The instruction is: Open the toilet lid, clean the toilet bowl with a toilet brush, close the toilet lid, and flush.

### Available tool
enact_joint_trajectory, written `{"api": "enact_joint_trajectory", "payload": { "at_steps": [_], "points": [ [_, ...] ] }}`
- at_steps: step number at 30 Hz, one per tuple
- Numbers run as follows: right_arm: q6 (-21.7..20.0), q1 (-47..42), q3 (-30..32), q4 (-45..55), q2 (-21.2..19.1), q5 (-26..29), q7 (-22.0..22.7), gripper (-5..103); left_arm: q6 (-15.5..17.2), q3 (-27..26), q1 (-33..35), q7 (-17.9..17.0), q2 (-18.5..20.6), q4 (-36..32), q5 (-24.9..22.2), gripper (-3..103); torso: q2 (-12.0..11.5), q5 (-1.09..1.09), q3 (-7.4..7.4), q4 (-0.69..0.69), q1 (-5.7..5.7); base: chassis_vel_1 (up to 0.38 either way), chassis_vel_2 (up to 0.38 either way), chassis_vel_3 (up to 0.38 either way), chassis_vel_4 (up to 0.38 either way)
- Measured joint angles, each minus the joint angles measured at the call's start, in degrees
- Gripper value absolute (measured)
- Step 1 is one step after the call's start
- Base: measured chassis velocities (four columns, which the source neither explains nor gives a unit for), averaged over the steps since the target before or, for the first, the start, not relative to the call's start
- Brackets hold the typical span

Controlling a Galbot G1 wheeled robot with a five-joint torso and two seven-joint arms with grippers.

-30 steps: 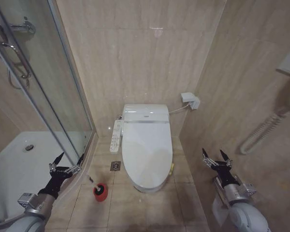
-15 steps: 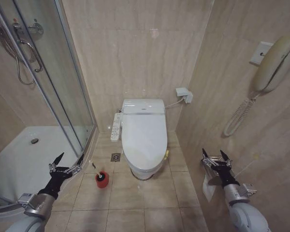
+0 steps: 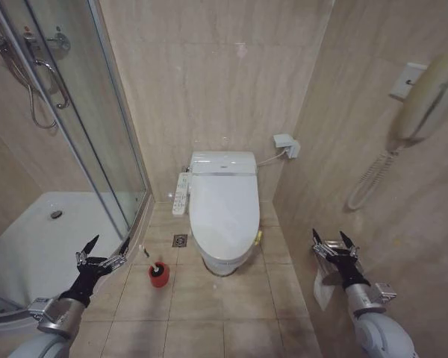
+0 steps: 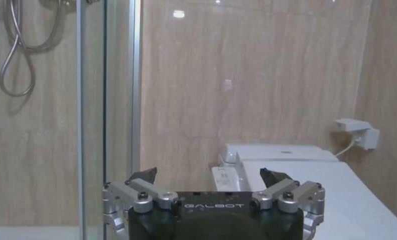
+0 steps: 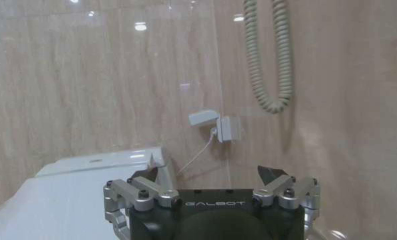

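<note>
The toilet lid (image 3: 222, 210) is down, a glossy white oval covering the toilet against the back wall; it hides the toilet bowl. It also shows in the left wrist view as the toilet lid (image 4: 332, 200) and in the right wrist view as the toilet lid (image 5: 58, 200). The toilet brush (image 3: 151, 262) stands in its small red holder (image 3: 158, 275) on the floor, left of the toilet. My left gripper (image 3: 104, 247) is open, low at the left, short of the brush. My right gripper (image 3: 331, 240) is open, low at the right by the wall. Both are empty.
A white bidet control strip (image 3: 181, 194) runs along the toilet's left side. The glass shower door (image 3: 82, 127) and shower tray (image 3: 37, 239) stand at the left. A wall phone with coiled cord (image 3: 425, 97) hangs right. A floor drain (image 3: 179, 240) lies left of the toilet.
The whole view has shifted: the toilet now looks smaller and farther off, with more floor in front. Both arms hold the same pose, open.
</note>
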Motion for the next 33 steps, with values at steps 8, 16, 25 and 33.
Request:
{"api": "enact_joint_trajectory", "payload": {
  "at_steps": [8,16,25,33],
  "points": [
    [0.0,0.0,0.0,0.0,0.0,0.0,0.0,100,0.0,0.0,0.0,0.0,0.0,0.0,0.0,100,0.0,0.0,0.0,0.01,-0.01,0.109,-0.111,-0.086,0.092],
    [0.0,0.0,0.0,0.0,0.0,0.0,0.0,100,0.0,0.0,0.0,0.0,0.0,0.0,0.0,100,0.0,0.02,0.02,0.01,0.05,-0.032,0.045,0.047,-0.022],
    [0.0,0.0,0.0,0.0,0.0,0.0,0.0,100,0.0,0.0,0.0,0.0,0.0,0.0,0.0,100,0.0,0.01,-0.01,-0.01,-0.02,0.096,-0.093,-0.088,0.082],
    [0.0,0.0,0.0,0.0,0.0,0.0,0.0,100,0.0,0.0,0.0,0.0,0.0,0.0,0.0,100,0.0,0.01,0.01,0.01,0.02,0.028,-0.026,-0.034,0.045]
  ]
}}
